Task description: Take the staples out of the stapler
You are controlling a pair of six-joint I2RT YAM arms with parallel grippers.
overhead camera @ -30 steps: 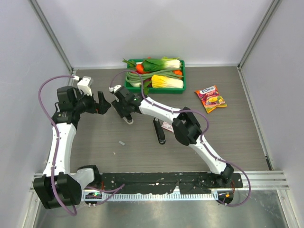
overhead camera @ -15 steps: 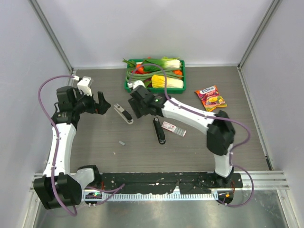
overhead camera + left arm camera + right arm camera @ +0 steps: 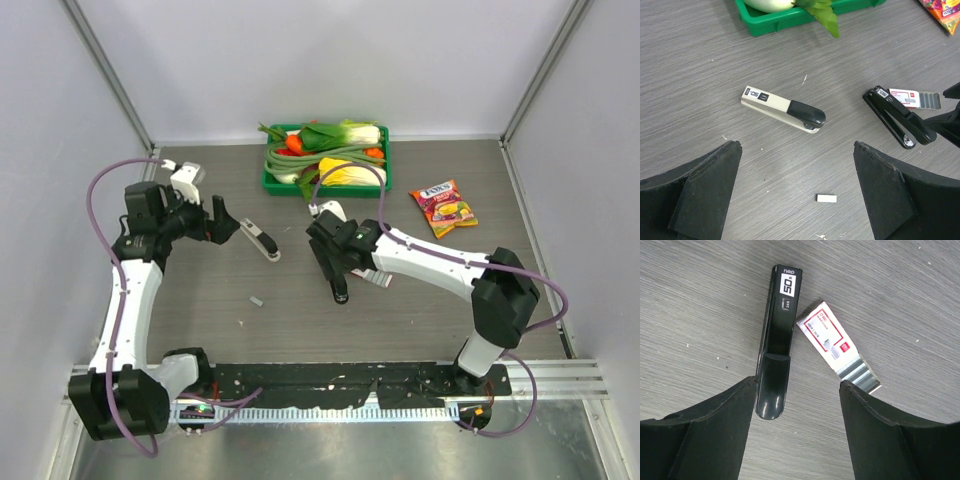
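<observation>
Spanning the whole workspace, the grey wood-grain table (image 3: 450,300) carries everything here. The left gripper (image 3: 220,220) hangs over the table's left part with its jaws spread wide and nothing between them. The right gripper (image 3: 335,262) sits low near the middle, its jaws also set wide apart and gripping nothing; the wrist view shows table, a black stapler and a box between its fingers.

At the far edge stands a green tray (image 3: 268,180) heaped with vegetables, and to its right a snack packet (image 3: 443,208) lies flat.

The stapler (image 3: 782,108) lies closed and flat on the table between the two grippers, touched by neither. In the top view its long axis runs on a diagonal from far-left to near-right. In the left wrist view its dark-capped end points toward the black stapler, and its labelled end points away from it.

The black stapler (image 3: 777,345) lies under the right gripper, with its long axis nearly front to back. Just beside it rests a pink-and-white box (image 3: 825,335) with grey strips jutting from one end.

Loose staples (image 3: 826,198), one short grey strip, lie on bare table nearer the arm bases than the stapler and apart from it.
</observation>
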